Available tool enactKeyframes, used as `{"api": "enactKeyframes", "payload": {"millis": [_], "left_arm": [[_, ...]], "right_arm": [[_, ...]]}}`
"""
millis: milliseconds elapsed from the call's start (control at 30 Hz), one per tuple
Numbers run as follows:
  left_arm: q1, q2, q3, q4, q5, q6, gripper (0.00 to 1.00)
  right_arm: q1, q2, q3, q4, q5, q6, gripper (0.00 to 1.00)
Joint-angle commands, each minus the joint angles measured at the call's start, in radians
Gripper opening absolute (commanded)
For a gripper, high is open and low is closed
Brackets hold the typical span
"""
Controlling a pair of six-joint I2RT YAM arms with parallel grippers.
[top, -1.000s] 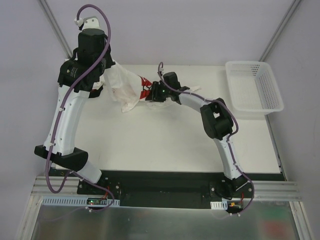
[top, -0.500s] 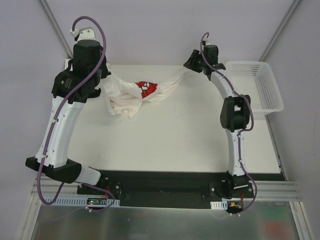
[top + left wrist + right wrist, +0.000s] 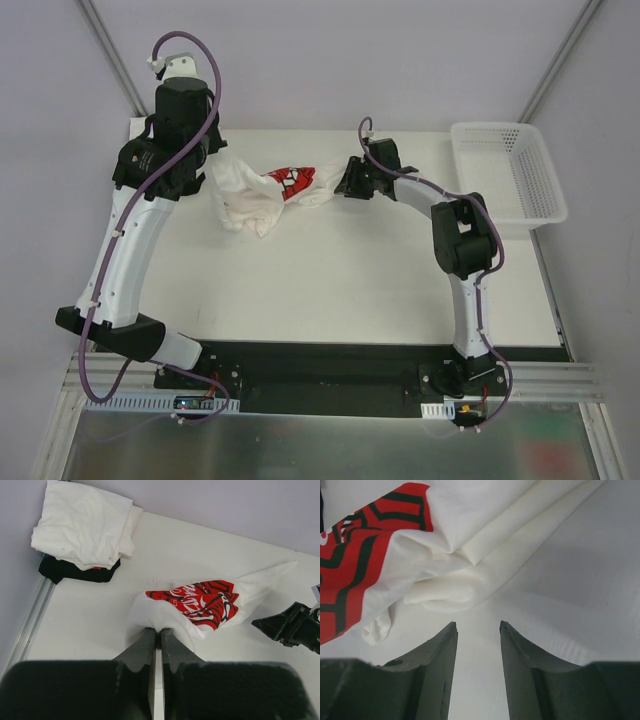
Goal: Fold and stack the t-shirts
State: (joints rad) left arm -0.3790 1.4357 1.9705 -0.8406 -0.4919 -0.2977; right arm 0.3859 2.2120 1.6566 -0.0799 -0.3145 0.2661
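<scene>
**Robotics laboratory test cell, viewed from my own station.** My left arm and my right arm are bolted to a black base plate on an aluminium rail at the near edge of a white table. Plain pale walls and slanting metal frame struts enclose the bench. Purple cables run exposed along my links, and a white plastic mesh basket stands at the table's right edge.

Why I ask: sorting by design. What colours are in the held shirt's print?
Shirt print: red, black, white; clearest in left wrist view.
</scene>
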Motion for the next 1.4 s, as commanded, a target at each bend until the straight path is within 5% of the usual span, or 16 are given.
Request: {"api": "enactKeyframes", "payload": {"millis": [0, 1100, 1367], "left_arm": [[-0.004, 0.005, 0.031, 0.052, -0.016, 0.012, 0.00], [-0.004, -0.009, -0.010, 0.086, -0.050, 0.032, 0.00], [-0.004, -0.017, -0.024, 0.089, -0.063, 0.037, 0.00]], "right_arm": [[0.011, -0.034, 0.015, 0.101, -0.032, 0.025, 0.42], [0.080, 0.181, 0.112, 0.170, -0.038, 0.114, 0.42], [0.084, 0.175, 0.104, 0.164, -0.017, 0.119, 0.04]]}}
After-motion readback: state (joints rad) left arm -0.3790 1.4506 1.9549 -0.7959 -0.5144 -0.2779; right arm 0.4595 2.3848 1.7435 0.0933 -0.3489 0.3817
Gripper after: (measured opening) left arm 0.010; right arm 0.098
